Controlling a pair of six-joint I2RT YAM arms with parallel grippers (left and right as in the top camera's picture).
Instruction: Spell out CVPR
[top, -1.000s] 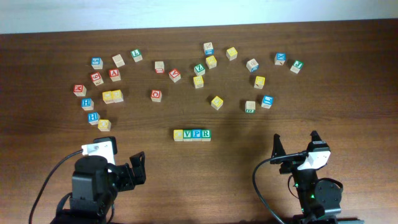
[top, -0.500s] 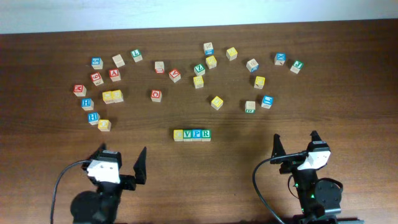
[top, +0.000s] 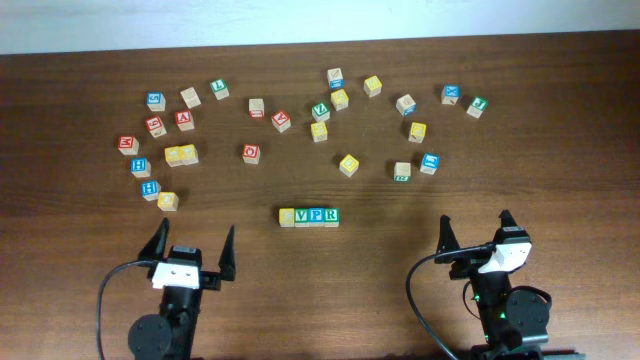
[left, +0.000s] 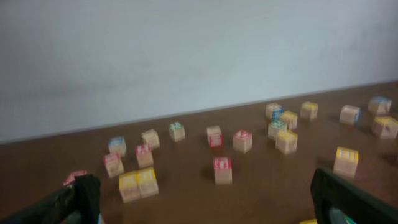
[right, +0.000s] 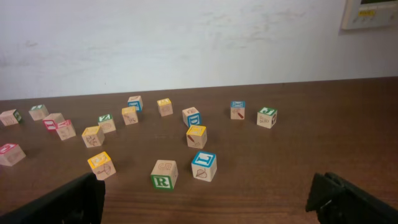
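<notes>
A row of wooden letter blocks (top: 309, 216) lies at the table's middle front: a yellow block (top: 287, 216) whose letter I cannot read, then V, P and R, touching side by side. My left gripper (top: 192, 248) is open and empty, to the front left of the row, apart from it. In the left wrist view (left: 205, 208) nothing is held between its fingers. My right gripper (top: 475, 232) is open and empty, to the front right of the row; the right wrist view (right: 205, 202) shows nothing held between its fingers.
Several loose letter blocks are scattered across the far half of the table, among them a yellow pair (top: 181, 155) (left: 138, 185) at the left, a red block (left: 222, 170), a green R block (right: 163, 175) and a blue block (right: 204, 166). A white wall stands behind the table.
The left arm has swung round, so its open fingers now point straight at the far side. The right arm and the blocks have not moved.
</notes>
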